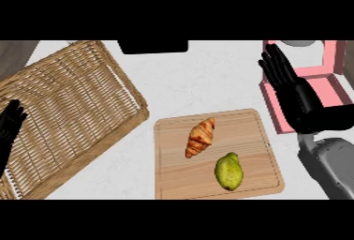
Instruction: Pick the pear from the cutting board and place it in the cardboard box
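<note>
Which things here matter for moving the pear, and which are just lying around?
Belong to the job:
pear
cutting board
pink box
right hand

Just lying about:
croissant
wicker tray
left hand, resting at the left edge

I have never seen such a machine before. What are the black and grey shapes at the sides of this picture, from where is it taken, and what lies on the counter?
The picture is taken as if from the robot's head, looking steeply down at a kitchen counter. The black shapes are its two hands, on grey forearms. The right hand is open, fingers straight, over a pink box at the right. The left hand rests open at the left edge, over a wicker basket. In the middle lies a wooden cutting board with a croissant and a green pear, apart from each other. A dark object sits at the top edge; I cannot tell what it is. Neither hand holds anything.
</note>
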`<state>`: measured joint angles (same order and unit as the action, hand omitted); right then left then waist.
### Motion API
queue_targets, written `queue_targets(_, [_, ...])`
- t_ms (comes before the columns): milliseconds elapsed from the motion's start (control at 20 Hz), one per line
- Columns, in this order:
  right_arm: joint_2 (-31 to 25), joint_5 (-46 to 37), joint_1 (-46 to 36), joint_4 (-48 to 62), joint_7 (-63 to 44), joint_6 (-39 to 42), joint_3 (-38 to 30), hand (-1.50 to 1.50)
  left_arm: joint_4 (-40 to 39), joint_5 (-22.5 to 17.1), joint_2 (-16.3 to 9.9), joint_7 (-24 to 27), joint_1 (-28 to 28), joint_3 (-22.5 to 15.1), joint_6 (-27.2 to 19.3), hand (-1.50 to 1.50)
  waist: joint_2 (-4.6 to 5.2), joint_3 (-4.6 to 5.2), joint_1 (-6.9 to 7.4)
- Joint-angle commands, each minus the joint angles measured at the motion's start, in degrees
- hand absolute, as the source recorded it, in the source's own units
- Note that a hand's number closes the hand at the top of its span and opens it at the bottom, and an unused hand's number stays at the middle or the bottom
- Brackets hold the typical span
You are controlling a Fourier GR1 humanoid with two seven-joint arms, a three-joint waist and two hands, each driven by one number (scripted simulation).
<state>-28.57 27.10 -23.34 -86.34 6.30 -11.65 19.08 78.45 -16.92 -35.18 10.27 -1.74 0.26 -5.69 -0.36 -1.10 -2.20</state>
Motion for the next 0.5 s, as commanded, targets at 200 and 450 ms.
queue_targets(200, [2.7, 12.8, 17.7, -1.0, 6.9, -8.9, -19.8, -1.5, 5.8, 3.3, -2.0, 2.1, 3.7, -2.2, 1.7, 0.0, -0.9, 0.36, -8.19])
queue_targets(450, [3.5, 13.5, 38.0, 2.1, 13.8, -3.8, -21.8, -1.5, 10.3, 4.6, 1.1, -1.2, 7.3, -8.3, 2.9, 0.0, -0.27, 0.77, -5.42])
